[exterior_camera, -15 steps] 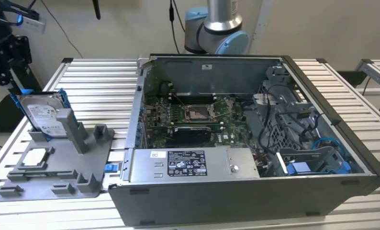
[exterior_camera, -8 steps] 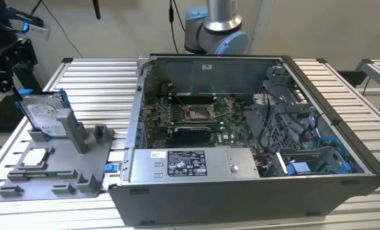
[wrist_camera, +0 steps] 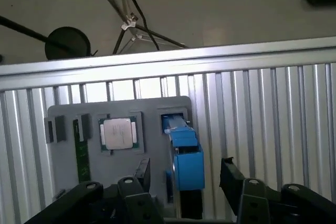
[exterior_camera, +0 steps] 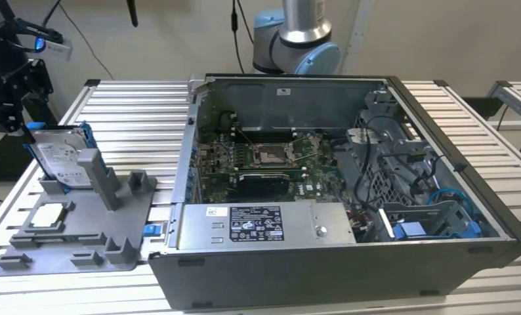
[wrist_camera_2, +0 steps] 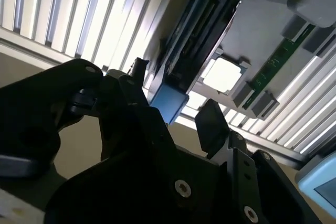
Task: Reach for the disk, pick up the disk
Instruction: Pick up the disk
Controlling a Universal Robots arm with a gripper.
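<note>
My black claw (wrist_camera: 184,163) is wide open — fingers (wrist_camera: 230,174) straddle the upright silver-grey rectangular metal disk (exterior_camera: 61,157) w/ blue bracket, gaps both sides. Disk stands at a corner of the grey plastic tray (exterior_camera: 85,226).

The exterior view looks down from well back across the slatted table (exterior_camera: 129,125). Both wrist views face down, close above the disk (wrist_camera: 188,166) and grey fixture (wrist_camera: 149,111).

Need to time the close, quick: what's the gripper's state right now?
Gripper: open, straddling the top of the disk, holding nothing.
</note>
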